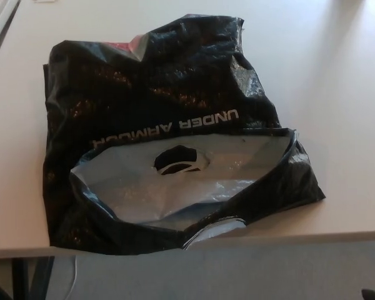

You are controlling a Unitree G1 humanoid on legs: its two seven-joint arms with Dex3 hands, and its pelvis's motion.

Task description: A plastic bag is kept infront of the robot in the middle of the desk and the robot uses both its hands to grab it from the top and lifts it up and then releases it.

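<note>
A black plastic bag point(169, 87) with white "UNDER ARMOUR" lettering lies crumpled in the middle of the desk point(337, 94). Its mouth faces me and gapes open, showing the silvery-grey lining point(144, 187) and an oval handle cut-out point(180, 159). The bag's near edge reaches the front edge of the desk. Something pink-red point(134, 45) peeks out at the bag's far top. Neither of my hands shows in the head view.
The pale desk extends to the right and behind the bag. Its front edge point(337, 236) runs just below the bag, with grey floor beneath. A dark table leg point(31, 278) stands at lower left. A white edge point(0, 25) lies at the top left.
</note>
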